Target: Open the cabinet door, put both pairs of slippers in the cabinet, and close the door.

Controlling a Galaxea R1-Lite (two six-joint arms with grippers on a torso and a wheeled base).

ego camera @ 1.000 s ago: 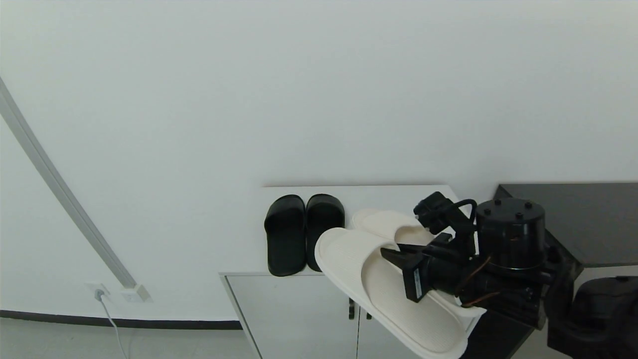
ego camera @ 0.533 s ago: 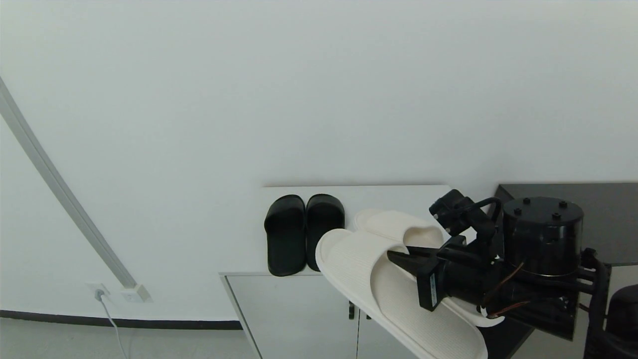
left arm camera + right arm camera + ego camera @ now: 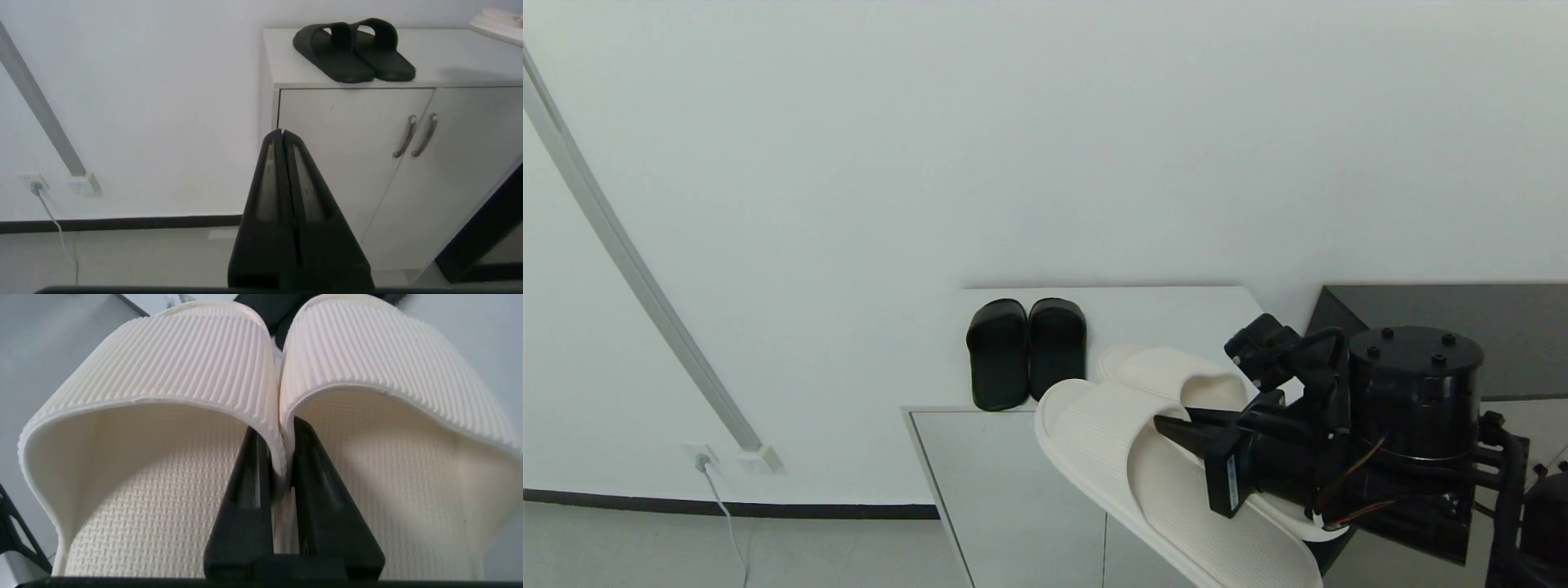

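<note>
Your right gripper (image 3: pixel 278 453) has its jaws squeezed tight on the white slippers (image 3: pixel 1111 445). The jaws pinch the two inner sides where the shoes touch. I think that is why one pinch can carry both shoes at once. The pair hangs tilted in the air, in front of the cabinet (image 3: pixel 1013 490) and toward its right side. It does not touch the cabinet.

Your left gripper (image 3: pixel 283 163) has its jaws pressed together with nothing in them. It sits low, in front of the cabinet and well apart from it. That hand looks free, so I think it is the one to open the cabinet.

The black slippers (image 3: pixel 1027 351) sit side by side on top of the cabinet, near its left front edge. Their sides touch, so one pinch may work for them too.

The two doors (image 3: pixel 384 180) are shut. Their two handles (image 3: pixel 417 135) stand upright, just beside each other in the middle. So no shoes can go in yet.

The cabinet is white with a flat, smooth top. It stands against a plain white wall (image 3: pixel 1045 147). A grey strip (image 3: pixel 629 253) runs slanted down the wall on the left, to a socket (image 3: pixel 698 457) with a cable (image 3: pixel 727 523). A dark table (image 3: pixel 1462 306) is on the right. The floor (image 3: pixel 645 551) is grey.
</note>
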